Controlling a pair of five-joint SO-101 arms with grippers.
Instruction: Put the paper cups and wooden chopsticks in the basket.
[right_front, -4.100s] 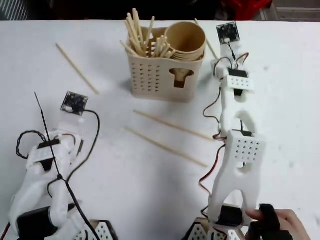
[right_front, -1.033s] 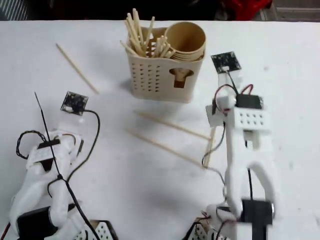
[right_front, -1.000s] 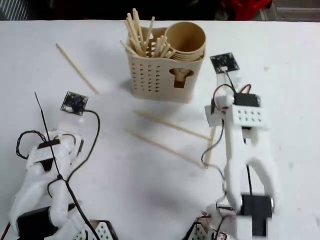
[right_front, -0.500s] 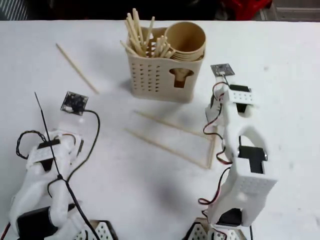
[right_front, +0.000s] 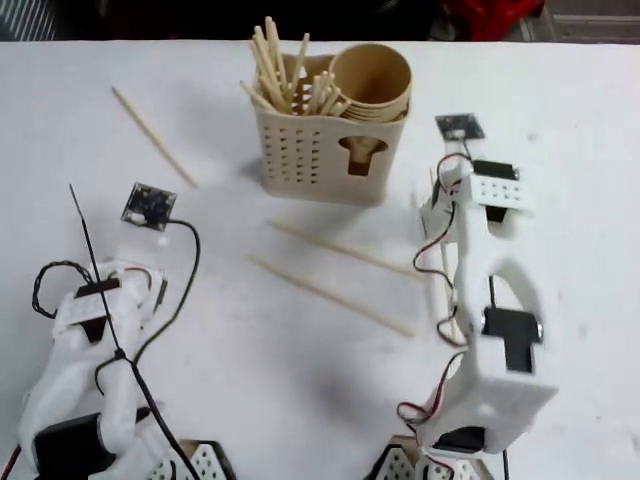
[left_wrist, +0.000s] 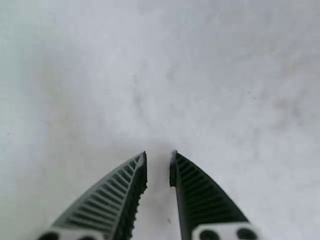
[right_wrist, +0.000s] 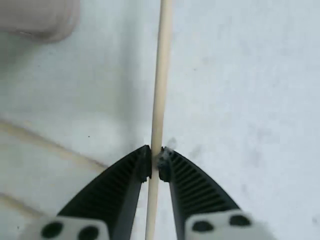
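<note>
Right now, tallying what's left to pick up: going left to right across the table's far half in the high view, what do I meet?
Loose chopstick → basket → right arm, its jaws shut on another chopstick.

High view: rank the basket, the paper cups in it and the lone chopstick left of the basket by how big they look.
1. basket, largest.
2. paper cups, smaller; sitting higher, nearer the camera, may flatter them.
3. lone chopstick, long but thinnest, covering the least area.
</note>
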